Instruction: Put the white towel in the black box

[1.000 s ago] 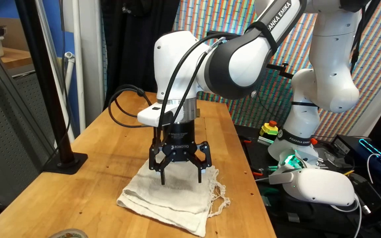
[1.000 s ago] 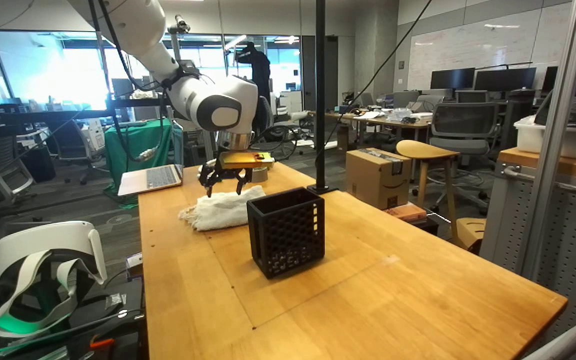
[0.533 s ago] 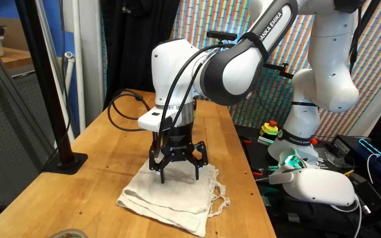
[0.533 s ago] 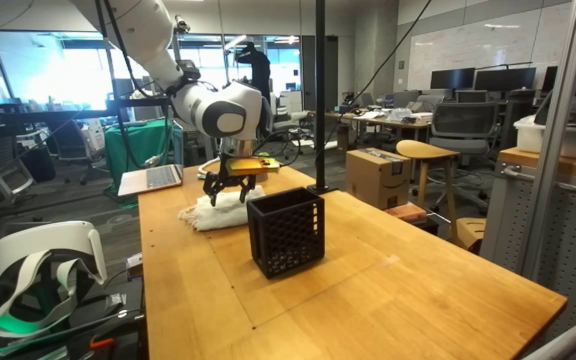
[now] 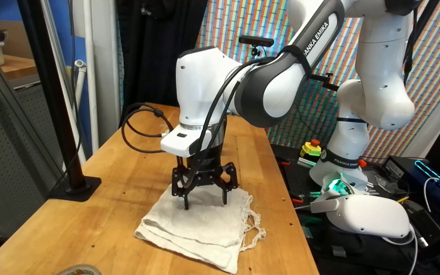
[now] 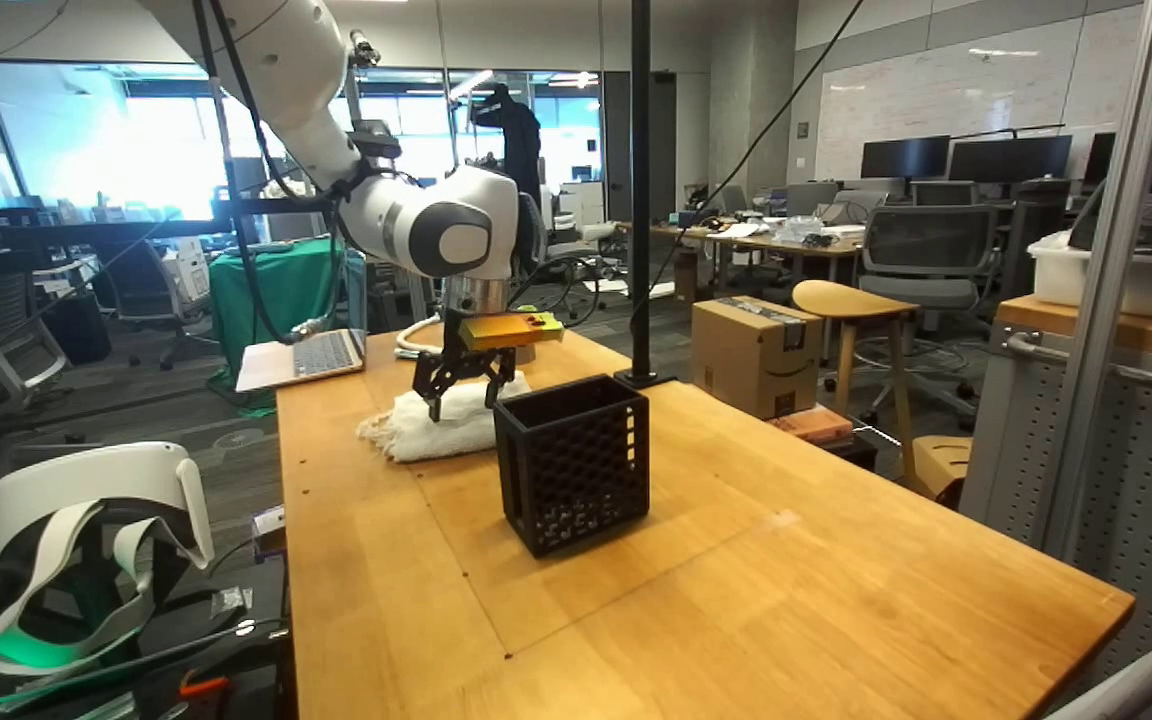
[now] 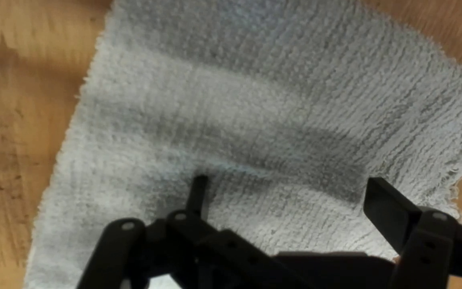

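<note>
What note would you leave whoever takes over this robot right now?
Fingers: open, pointing down over the white towel; nothing gripped; whether they touch it is unclear.
Towel: lying folded on the wooden table.
Black box: upright, open-topped, on the table too, in front of the towel in an exterior view.
Done: fingers placed over the towel; it isn't in the box yet.
Left: likely grip the towel, lift it, and lower it into the box.

Bright windows (image 6: 171, 140) and a whiteboard (image 6: 976, 90) stand beyond grey chairs (image 6: 926, 243).
</note>
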